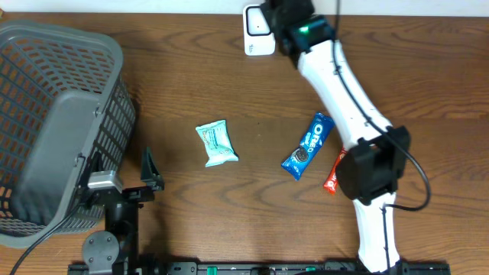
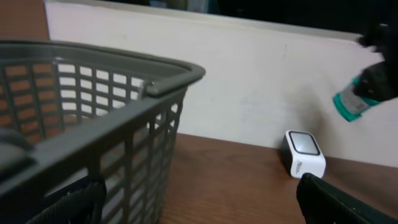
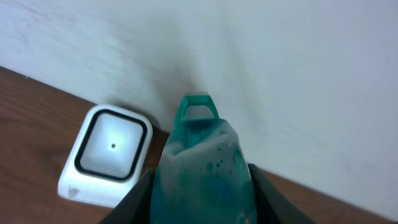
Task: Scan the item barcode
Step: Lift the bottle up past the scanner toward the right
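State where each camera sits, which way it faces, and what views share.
Overhead: above the table, facing down on grey plastic lattice basket, snack packets, white right arm, left tool.
Left wrist: low beside the basket, facing the white wall; its dark fingers below.
Right wrist: facing wall and table past the right tool, shut on a teal plastic packet.
Shared: the white square barcode scanner, in all three.

Wooden table [image 1: 191,76]; basket [image 1: 114,114], scanner [image 1: 258,30], mint packet [image 1: 216,143], Oreo pack [image 1: 309,145], red packet [image 1: 334,177] (part-hidden)
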Robot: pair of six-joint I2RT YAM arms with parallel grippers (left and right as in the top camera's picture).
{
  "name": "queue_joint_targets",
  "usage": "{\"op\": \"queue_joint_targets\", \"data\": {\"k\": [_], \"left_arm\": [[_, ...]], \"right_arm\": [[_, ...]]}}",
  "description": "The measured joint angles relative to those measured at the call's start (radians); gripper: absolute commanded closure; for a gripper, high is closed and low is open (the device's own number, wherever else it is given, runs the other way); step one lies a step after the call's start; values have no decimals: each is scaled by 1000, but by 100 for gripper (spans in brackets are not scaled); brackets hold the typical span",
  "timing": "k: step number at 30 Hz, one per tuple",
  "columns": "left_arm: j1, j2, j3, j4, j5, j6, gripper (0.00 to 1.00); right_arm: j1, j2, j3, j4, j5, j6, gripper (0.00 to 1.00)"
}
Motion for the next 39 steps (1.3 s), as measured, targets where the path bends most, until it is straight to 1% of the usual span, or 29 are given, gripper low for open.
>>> {"op": "queue_joint_targets", "data": {"k": [7, 12, 17, 26, 32, 39], "left_arm": [[0, 0, -108, 148, 96, 0, 2], [0, 0, -179, 205, 136, 1, 2], [0, 2, -188, 225, 197, 19, 2], [0, 2, -188, 225, 227, 26, 2], [0, 2, -188, 238, 233, 26, 2], [0, 2, -188, 251, 342, 54, 2]], "right_arm": [[72, 167, 2, 219, 171, -185, 99], [97, 274, 1, 386, 286, -332, 99], [109, 303, 1, 430, 341, -417, 99], [121, 303, 1, 475, 411, -451, 98], [122, 303, 1, 472, 518, -436, 99], [115, 299, 1, 422, 671, -416, 99]]}}
